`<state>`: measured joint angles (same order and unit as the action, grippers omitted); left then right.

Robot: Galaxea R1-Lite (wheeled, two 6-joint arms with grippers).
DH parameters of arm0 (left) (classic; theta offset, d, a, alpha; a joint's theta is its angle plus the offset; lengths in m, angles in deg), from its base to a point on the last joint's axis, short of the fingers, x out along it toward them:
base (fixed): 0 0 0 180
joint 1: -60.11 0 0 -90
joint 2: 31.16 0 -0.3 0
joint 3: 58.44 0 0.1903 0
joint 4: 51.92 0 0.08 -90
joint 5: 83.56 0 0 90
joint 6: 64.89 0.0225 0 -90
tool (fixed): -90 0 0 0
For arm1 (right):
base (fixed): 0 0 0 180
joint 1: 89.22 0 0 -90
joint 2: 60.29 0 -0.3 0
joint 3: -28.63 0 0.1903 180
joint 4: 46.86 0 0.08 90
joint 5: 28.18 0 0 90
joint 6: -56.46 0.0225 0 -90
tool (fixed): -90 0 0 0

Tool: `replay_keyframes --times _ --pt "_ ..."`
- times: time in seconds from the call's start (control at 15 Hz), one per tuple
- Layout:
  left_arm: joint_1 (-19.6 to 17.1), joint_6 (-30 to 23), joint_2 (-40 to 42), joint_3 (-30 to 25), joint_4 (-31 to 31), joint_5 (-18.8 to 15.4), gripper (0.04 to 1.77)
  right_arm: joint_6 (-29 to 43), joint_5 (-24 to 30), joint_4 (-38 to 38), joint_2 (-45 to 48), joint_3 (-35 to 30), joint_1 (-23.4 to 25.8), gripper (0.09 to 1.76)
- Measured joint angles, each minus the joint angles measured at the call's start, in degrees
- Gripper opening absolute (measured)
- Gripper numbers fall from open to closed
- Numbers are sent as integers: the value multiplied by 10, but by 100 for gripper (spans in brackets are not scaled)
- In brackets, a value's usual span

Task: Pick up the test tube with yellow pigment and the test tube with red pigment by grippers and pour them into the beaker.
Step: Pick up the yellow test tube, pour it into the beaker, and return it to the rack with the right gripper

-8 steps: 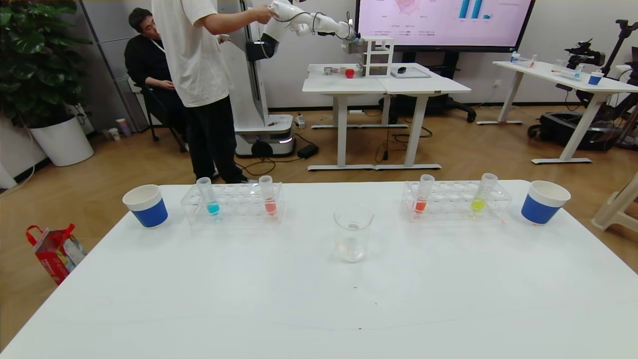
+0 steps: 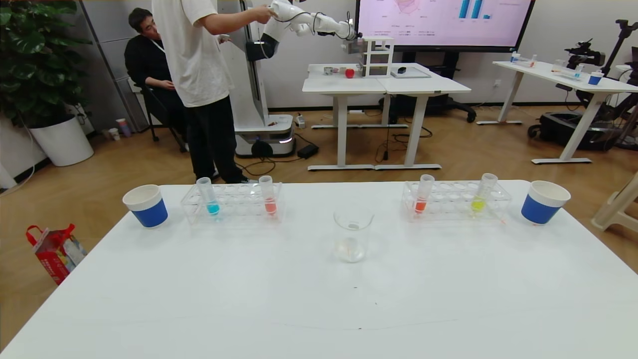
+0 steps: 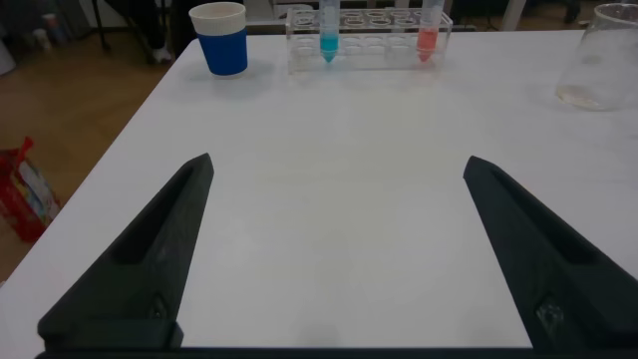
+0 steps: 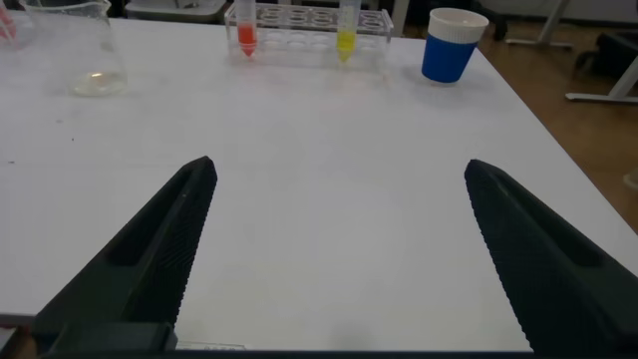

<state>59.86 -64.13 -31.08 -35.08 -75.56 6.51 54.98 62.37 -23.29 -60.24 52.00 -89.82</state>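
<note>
Both pincers sit released, low over the near surface. Send your right pincer to the yellow tube in the far right rack, gripping below its rim

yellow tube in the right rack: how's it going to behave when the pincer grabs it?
The test tube with yellow pigment looks like slim smooth plastic, so probably slippery in a grasp. Only its tip holds liquid, so likely light. It leans in the clear rack, suggesting a loose fit; it should lift out easily but may wobble.
</note>
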Motion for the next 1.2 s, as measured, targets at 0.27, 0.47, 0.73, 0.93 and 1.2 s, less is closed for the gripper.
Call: replay_keyframes --times 0.27,0.47,0.73,0.93,1.2 --pt "0 0 0 0 0 0 175 2 2 -4 0 0 0 174" --pt "0 0 0 0 0 0 175 2 4 -20 0 21 0 174" --pt "0 0 0 0 0 0 175 2 9 -30 -59 92 -3 174" --pt "0 0 0 0 0 0 175 15 11 -87 -158 138 -19 174" --pt "0 0 0 0 0 0 175 25 11 -231 -341 172 -32 174"
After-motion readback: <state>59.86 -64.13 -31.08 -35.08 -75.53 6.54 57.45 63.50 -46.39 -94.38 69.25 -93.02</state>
